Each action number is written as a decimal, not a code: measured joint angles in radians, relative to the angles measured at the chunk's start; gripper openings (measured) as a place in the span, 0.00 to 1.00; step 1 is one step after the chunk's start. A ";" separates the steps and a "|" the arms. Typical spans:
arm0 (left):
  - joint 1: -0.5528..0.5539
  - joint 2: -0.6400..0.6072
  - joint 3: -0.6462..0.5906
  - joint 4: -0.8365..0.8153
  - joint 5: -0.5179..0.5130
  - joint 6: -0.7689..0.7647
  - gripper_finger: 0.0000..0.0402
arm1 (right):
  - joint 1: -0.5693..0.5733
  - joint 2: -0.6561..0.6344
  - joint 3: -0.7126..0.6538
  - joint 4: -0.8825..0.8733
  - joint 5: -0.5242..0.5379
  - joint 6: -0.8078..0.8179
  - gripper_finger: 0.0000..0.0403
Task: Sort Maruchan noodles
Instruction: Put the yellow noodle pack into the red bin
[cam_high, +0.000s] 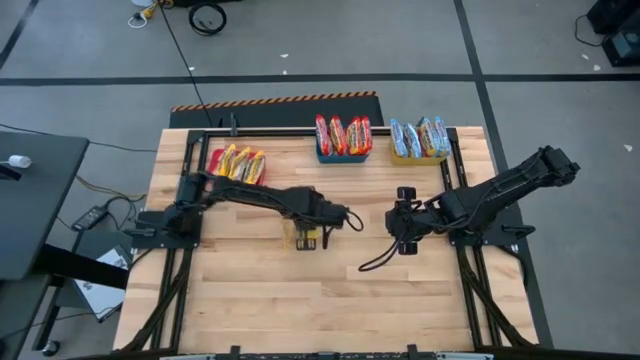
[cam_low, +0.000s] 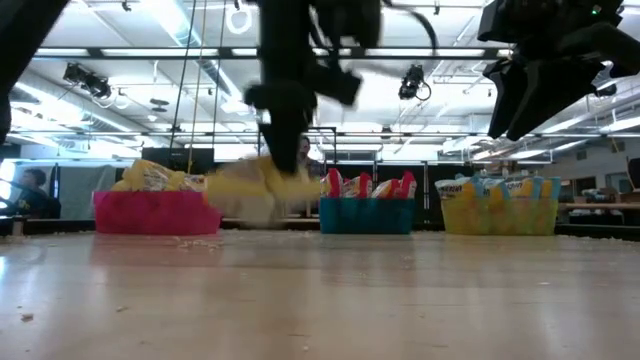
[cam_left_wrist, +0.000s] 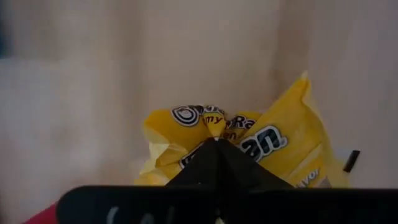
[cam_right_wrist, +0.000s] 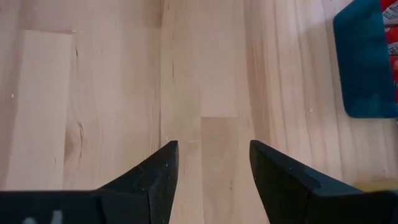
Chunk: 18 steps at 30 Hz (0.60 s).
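A crinkly yellow plastic noodle packet (cam_left_wrist: 249, 146) is grasped by the clenched left pincer (cam_high: 308, 238) near the middle of the light wooden table (cam_high: 250, 300). The right pincer (cam_right_wrist: 213, 177) is held released above bare table. At the far edge, yellow packets (cam_high: 238, 163) are stacked in the red bin (cam_low: 155, 213), red packets (cam_high: 343, 133) in the blue bin (cam_low: 366, 215) and pale blue packets (cam_high: 420, 137) in the yellow bin (cam_low: 498, 215).

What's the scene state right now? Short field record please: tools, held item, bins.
left tool: mid-table, shut on yellow packet
right tool: open, empty, over bare table
red bin: yellow packets
blue bin: red packets
yellow bin: pale blue packets
loose packets on table: none seen besides the held one
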 joint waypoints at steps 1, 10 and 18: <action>0.000 -0.036 -0.006 -0.020 -0.034 0.003 0.01 | 0.000 0.000 0.000 0.000 0.000 0.000 0.50; 0.072 -0.570 -0.385 0.011 -0.112 0.040 0.01 | 0.000 0.000 0.000 0.005 0.002 0.016 0.50; 0.291 -1.004 -0.674 -0.015 -0.377 -0.006 0.00 | -0.014 0.000 0.000 0.048 0.027 0.015 0.50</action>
